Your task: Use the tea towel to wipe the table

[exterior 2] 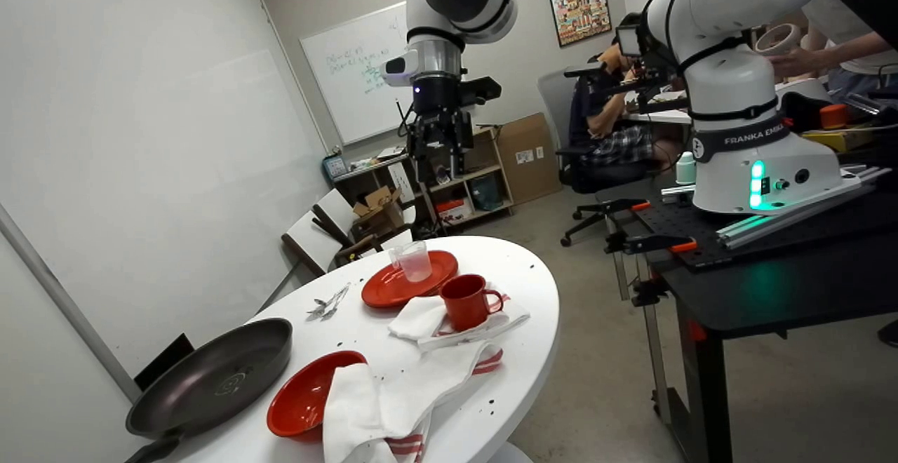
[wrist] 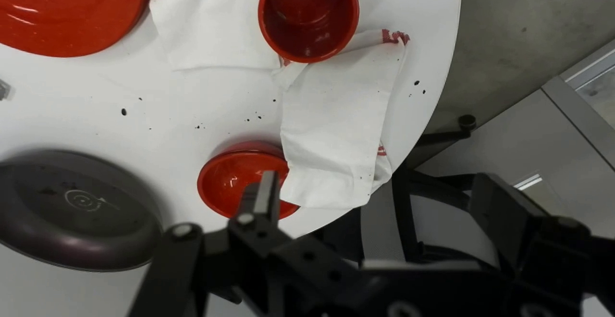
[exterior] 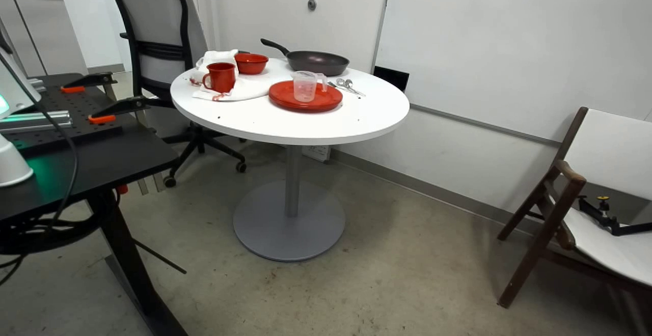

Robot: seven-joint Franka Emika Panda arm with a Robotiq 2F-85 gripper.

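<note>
On the table, in an exterior view: measuring cup on plate; mug left of plate; bowl behind mug, a little right. Frying pan behind plate. Spoons right of plate, before pan. Tea towel (one piece or two, unclear) runs from under mug to bowl, hiding part of bowl's rim in wrist view. Specks on both its sides.

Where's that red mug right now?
In an exterior view, the red mug stands on a white tea towel toward the right edge of the round table, just right of the red plate.
</note>
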